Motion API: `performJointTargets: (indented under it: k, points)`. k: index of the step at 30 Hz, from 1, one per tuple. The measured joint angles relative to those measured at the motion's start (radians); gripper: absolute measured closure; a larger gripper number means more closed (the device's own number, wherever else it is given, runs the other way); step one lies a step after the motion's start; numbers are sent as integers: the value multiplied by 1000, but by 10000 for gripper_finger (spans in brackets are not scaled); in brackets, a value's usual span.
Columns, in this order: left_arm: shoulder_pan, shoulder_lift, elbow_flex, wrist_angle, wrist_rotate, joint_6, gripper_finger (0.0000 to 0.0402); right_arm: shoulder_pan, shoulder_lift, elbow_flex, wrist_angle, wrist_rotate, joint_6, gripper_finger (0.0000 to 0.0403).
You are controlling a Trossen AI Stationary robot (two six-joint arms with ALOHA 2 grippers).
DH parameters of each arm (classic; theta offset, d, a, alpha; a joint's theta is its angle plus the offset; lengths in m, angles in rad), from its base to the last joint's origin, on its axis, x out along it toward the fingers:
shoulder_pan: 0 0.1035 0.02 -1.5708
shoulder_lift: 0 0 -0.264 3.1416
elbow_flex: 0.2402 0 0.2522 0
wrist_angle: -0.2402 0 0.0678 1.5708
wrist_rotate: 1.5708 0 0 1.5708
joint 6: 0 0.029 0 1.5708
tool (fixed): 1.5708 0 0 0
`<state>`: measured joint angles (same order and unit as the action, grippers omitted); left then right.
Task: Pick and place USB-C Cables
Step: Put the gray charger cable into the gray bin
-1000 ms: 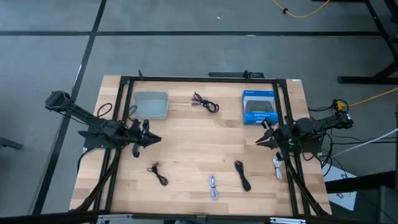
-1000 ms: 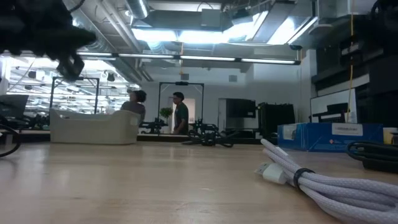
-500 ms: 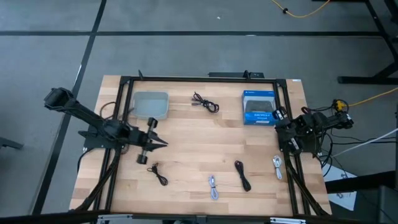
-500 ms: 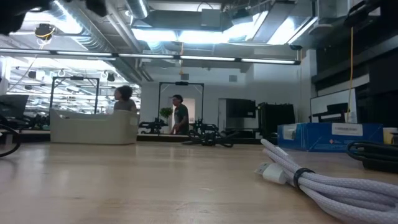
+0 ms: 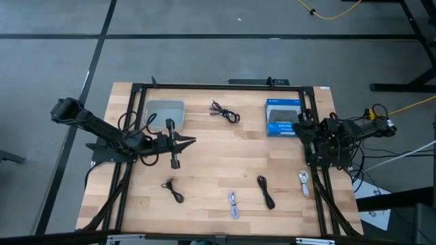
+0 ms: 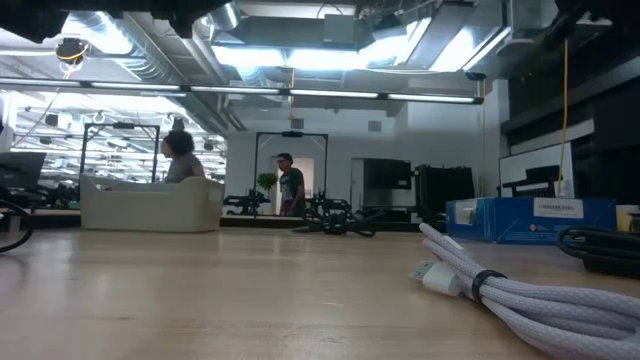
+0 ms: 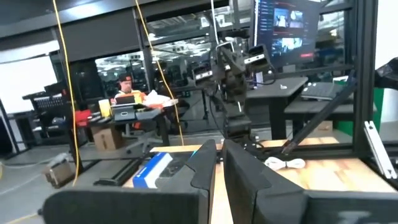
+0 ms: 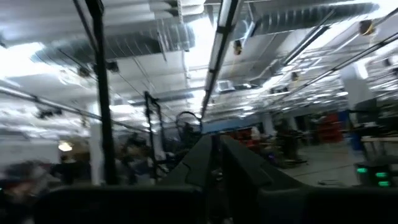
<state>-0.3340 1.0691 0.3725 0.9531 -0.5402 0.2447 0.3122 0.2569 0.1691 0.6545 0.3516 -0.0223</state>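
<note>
Several short bundled USB-C cables lie flat on the wooden table: a black one (image 5: 225, 112) near the far edge, a black one (image 5: 174, 190) near the left, a white one (image 5: 234, 204), a black one (image 5: 266, 192) and a white one (image 5: 304, 182) toward the near edge. The low view shows the white one (image 6: 520, 290) closest. My left gripper (image 5: 193, 141) hangs shut over the table's left middle, pointing right, above and apart from every cable. My right gripper (image 5: 298, 126) is slightly open beside the blue box (image 5: 283, 117), tipped upward; its wrist view shows only ceiling.
A shallow grey tray (image 5: 165, 114) sits at the far left and the blue box at the far right. A black frame (image 5: 218, 86) runs along the table's edges. Bare wood lies in the middle between the arms. People stand in the room beyond (image 6: 288, 185).
My left gripper has swung toward the table's right and slightly toward the far edge, turning about its wrist. My right gripper has drawn back toward the far edge next to the blue box and tipped upward. No cable has moved.
</note>
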Motion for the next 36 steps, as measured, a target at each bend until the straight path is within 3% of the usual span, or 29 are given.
performJointTargets:
  k: [4,7,9,14,20,25,32,36]
  points:
    - [0,0,0,0,1,-3,376,-23,164,112,-6,22,-112,362]
    - [0,0,0,0,1,0,376,-47,292,203,-113,106,-137,362]
    - [0,0,0,0,1,0,376,-61,364,267,-250,161,-96,362]
    - [-3,0,0,-17,1,-8,376,-67,479,402,-608,169,107,362]
    - [-7,0,0,-51,2,-20,376,-101,588,493,-665,185,212,362]
    - [-7,0,0,-51,2,-59,376,-242,750,620,-701,23,196,362]
    - [-7,0,0,-52,4,-61,376,-479,990,920,-1003,-105,182,362]
    - [-7,-1,1,-102,58,-116,376,-596,1123,1052,-1109,-245,198,362]
